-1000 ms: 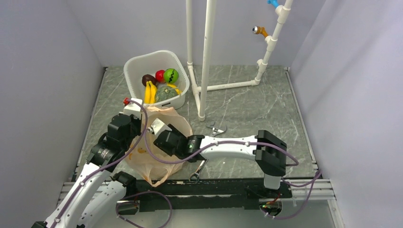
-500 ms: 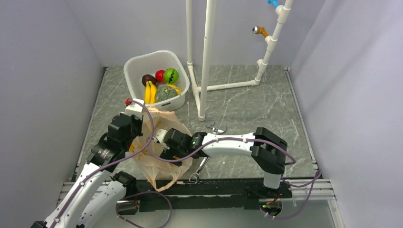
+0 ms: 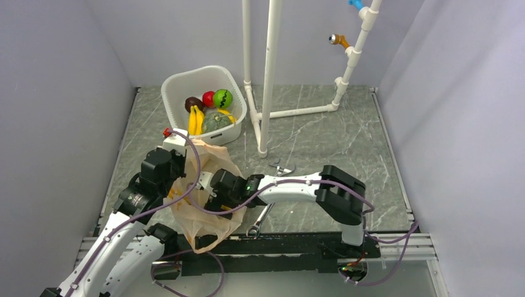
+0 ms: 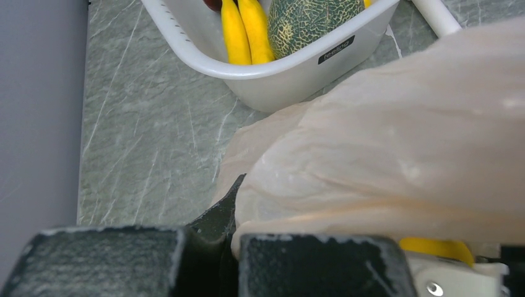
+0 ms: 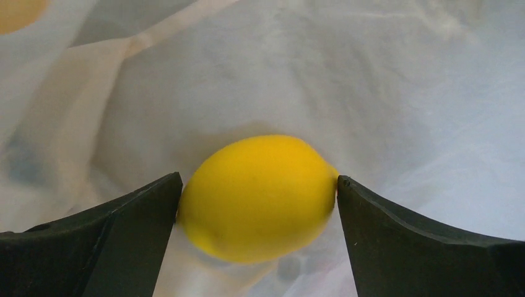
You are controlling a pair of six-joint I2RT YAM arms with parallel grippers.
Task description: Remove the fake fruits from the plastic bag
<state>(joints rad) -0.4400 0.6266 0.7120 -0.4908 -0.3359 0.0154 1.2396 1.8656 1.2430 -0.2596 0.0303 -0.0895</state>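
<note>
The plastic bag (image 3: 207, 216), thin peach film, stands bunched at the near left. My left gripper (image 4: 232, 247) is shut on its rim and holds the film (image 4: 402, 142) up. My right gripper (image 5: 258, 181) is inside the bag, open wide. A yellow lemon-like fake fruit (image 5: 257, 198) lies between its fingertips, almost filling the gap, with the bag's wall behind it. In the top view the right fingers and a bit of this fruit show in the bag's open mouth. A banana bunch (image 3: 195, 119), a dark-green squash (image 3: 215, 122) and a green striped ball (image 3: 223, 98) lie in the white tub (image 3: 176, 83).
The tub also holds a red ball (image 3: 208, 98) and a maroon fruit (image 3: 193, 103), and stands just beyond the bag. A white pipe frame (image 3: 269, 74) rises right of the tub. A wrench (image 3: 260, 219) and a metal clip (image 3: 282, 167) lie near the right arm.
My right arm has pushed deeper into the bag and its jaws have spread wider. The bag has shifted and bunched around it. The left gripper has stayed put.
</note>
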